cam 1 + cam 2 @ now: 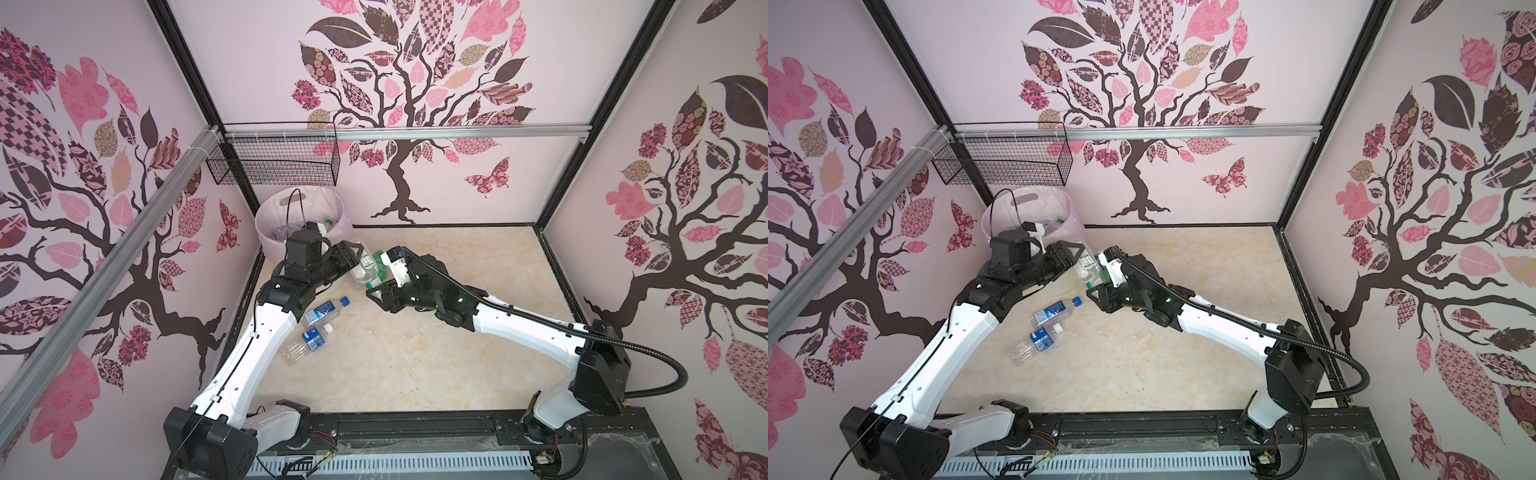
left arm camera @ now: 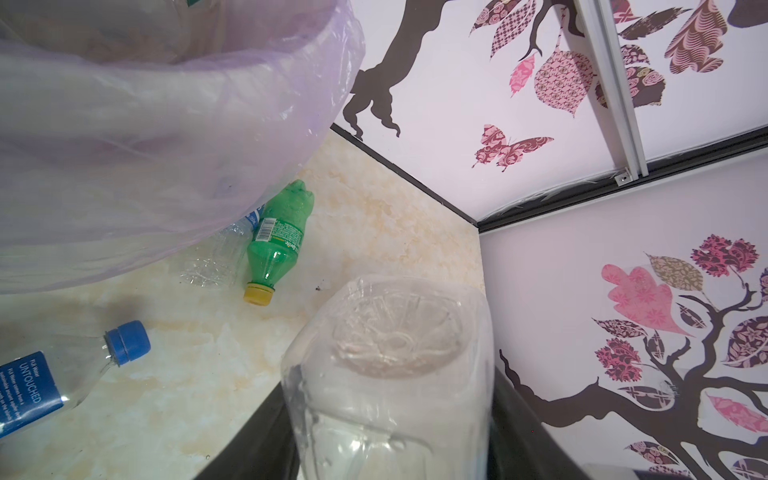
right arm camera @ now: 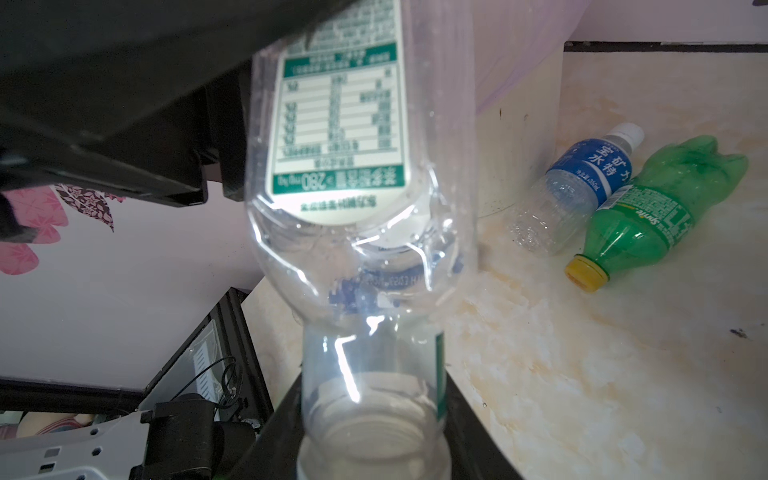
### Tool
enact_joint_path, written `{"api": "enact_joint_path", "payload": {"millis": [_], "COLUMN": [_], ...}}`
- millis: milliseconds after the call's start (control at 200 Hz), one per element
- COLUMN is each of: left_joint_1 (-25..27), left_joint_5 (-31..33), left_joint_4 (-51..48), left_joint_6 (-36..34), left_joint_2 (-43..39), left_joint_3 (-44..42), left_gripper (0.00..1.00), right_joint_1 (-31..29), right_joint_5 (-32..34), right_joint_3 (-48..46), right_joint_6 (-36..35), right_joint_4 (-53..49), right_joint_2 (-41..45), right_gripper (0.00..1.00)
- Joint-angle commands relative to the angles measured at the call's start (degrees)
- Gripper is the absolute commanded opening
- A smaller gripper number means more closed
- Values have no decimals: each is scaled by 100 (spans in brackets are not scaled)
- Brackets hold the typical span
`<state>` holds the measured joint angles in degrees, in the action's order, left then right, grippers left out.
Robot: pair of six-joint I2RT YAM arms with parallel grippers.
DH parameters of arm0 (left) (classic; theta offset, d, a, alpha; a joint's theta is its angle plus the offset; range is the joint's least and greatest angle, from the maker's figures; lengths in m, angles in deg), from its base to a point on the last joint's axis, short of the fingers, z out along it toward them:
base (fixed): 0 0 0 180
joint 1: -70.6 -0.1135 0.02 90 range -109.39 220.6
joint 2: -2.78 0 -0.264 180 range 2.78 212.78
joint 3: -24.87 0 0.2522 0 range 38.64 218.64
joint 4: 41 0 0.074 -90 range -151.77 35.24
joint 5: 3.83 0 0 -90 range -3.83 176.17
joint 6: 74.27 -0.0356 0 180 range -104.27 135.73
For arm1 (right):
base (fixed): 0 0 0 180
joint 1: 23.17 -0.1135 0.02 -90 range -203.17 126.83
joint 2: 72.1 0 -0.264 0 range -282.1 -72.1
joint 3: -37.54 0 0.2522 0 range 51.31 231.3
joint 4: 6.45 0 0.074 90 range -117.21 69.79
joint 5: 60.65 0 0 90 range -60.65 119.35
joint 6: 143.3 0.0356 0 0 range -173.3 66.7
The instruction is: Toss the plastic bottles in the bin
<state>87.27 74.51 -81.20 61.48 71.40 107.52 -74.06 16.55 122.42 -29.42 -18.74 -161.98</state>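
Note:
A clear bottle with a green-white label (image 1: 365, 266) (image 1: 1088, 266) hangs above the floor beside the bin (image 1: 270, 245) (image 1: 1000, 208). My left gripper (image 1: 353, 257) (image 2: 390, 415) is shut on its base end (image 2: 386, 353). My right gripper (image 1: 374, 289) (image 3: 374, 415) is opening around its neck (image 3: 370, 374). A green bottle (image 2: 278, 237) (image 3: 660, 208) and a blue-labelled clear bottle (image 2: 220, 257) (image 3: 577, 187) lie against the bin's foot. Two blue-labelled bottles (image 1: 326, 309) (image 1: 309, 340) lie on the floor by my left arm. Several bottles (image 1: 286, 230) lie inside the bin.
A black wire basket (image 1: 278, 160) hangs on the back rail above the bin. The bin's thin liner (image 2: 145, 145) drapes over its rim close to my left gripper. Patterned walls close the floor (image 1: 457, 324) on three sides.

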Motion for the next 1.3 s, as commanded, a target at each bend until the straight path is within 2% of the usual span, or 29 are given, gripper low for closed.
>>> {"api": "enact_joint_path", "payload": {"millis": [0,45,125,340,895,1215,1295], "left_joint_1": [14,11,12,12,13,21,23], "left_joint_5": [129,129,185,152,-5,-91,-104], "left_joint_4": [-17,-14,-53,-26,69,129,125], "left_joint_6": [-120,-125,-144,-137,12,101,110], "left_joint_2": [-38,-22,-16,62,-40,-78,-93], "left_joint_3": [-22,2,47,82,-34,-86,-104], "left_gripper": [40,39,38,33,32,33,33], "right_joint_1": [26,27,26,44,154,158,154], "right_joint_5": [-13,17,54,78,-267,-652,-701], "right_joint_3": [228,211,143,35,37,292,318], "right_joint_6": [-98,-111,-130,-140,-11,-2,3], "right_joint_4": [32,3,7,54,388,357,373], "right_joint_2": [192,212,272,329,30,-413,-472], "right_gripper": [51,57,61,64,69,69,66]}}
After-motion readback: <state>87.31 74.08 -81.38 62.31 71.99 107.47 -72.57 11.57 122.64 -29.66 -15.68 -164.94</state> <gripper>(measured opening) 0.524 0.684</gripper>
